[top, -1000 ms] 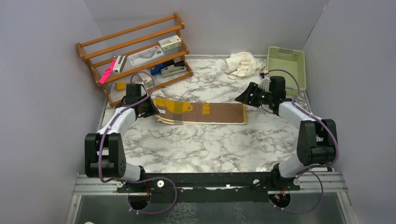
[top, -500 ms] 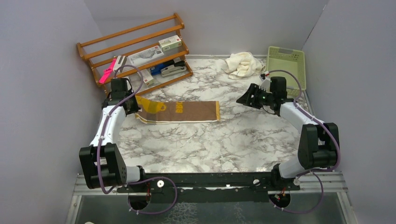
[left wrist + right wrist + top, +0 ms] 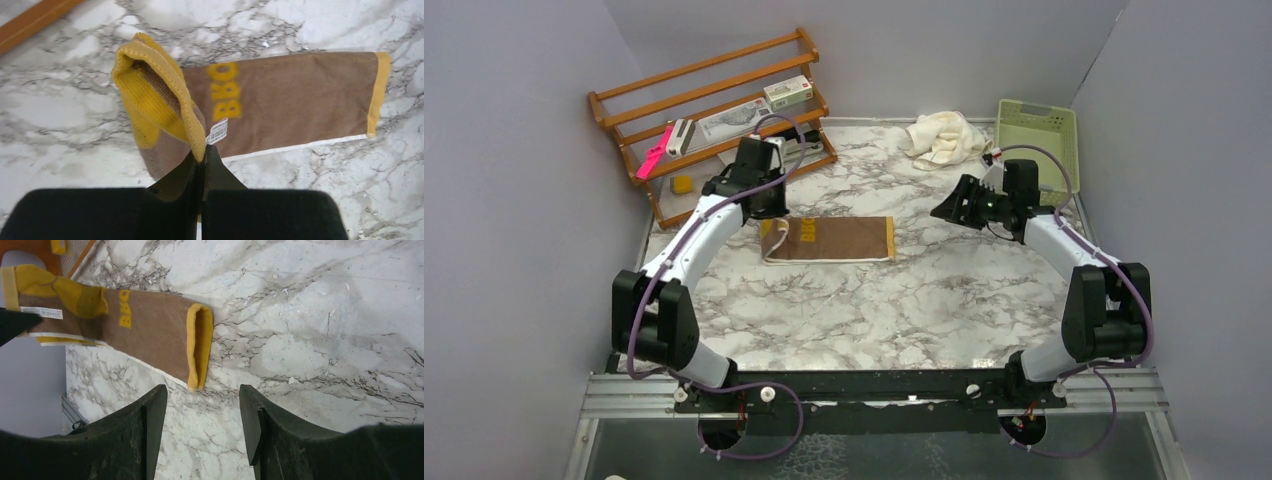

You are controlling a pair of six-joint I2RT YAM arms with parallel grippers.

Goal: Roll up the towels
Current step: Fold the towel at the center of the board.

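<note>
The mustard-yellow towel (image 3: 834,238) lies brown side up on the marble table, its left end lifted and folded over. My left gripper (image 3: 202,152) is shut on that end's yellow hem (image 3: 192,120) and holds it above the brown part with the "BBQ" print; it stands over the towel's left end (image 3: 769,205). My right gripper (image 3: 202,400) is open and empty, hovering to the right of the towel's far hem (image 3: 199,345), apart from it (image 3: 954,208). The cream towel (image 3: 944,137) lies crumpled at the back of the table.
A wooden rack (image 3: 714,110) with boxes, a stapler and a pink item stands at the back left, close behind my left gripper. A pale green plastic basket (image 3: 1036,140) sits at the back right. Grey walls close in on both sides.
My left gripper has carried the towel's left end up and to the right, folding it over the brown part; the whole towel first slid left. My right gripper has stayed in place.
</note>
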